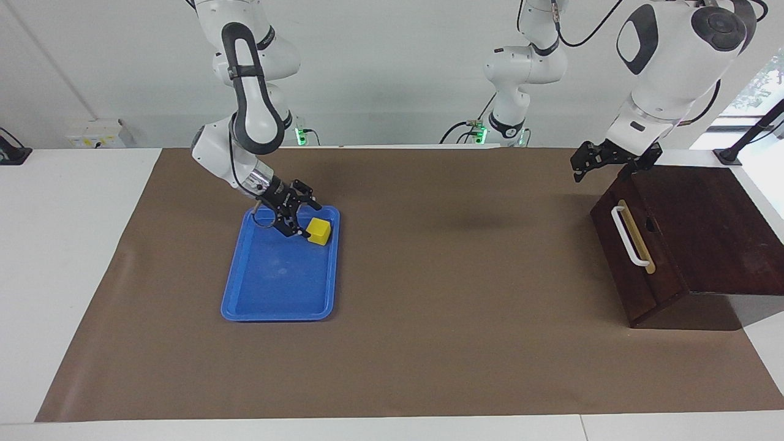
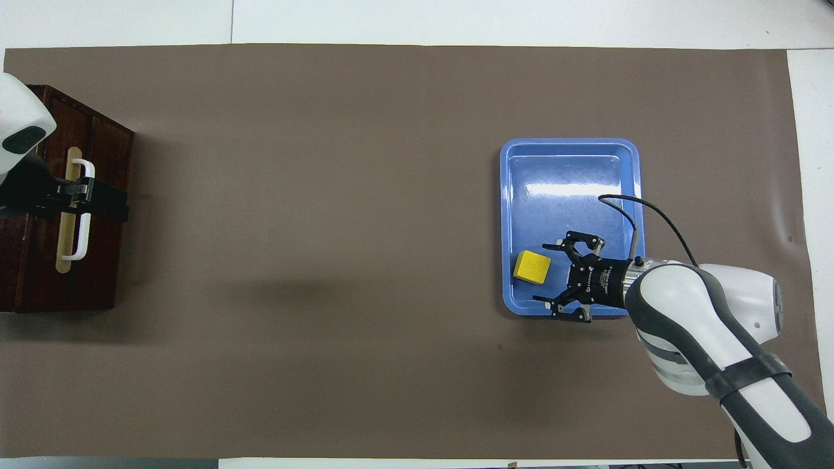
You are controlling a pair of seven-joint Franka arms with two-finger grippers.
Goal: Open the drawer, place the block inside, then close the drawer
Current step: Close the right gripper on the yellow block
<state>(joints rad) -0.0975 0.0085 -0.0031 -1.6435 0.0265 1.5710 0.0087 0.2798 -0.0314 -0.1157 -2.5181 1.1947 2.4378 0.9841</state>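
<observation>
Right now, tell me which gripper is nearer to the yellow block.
Right. The right gripper hangs open over the blue tray, just beside the yellow block and not touching it. The left gripper waits open by the wooden box at the left arm's end of the table.

Glossy white arm casings with dark grey oval panels and black strap bands. Black skeletal right end effector (image 1: 304, 214) on silver wrist collar, thin black cable looped alongside. Left end effector (image 1: 580, 169) likewise black.

Bright even light, soft shadows, glare on blue tray (image 2: 567, 189), perhaps overhead lamps
</observation>
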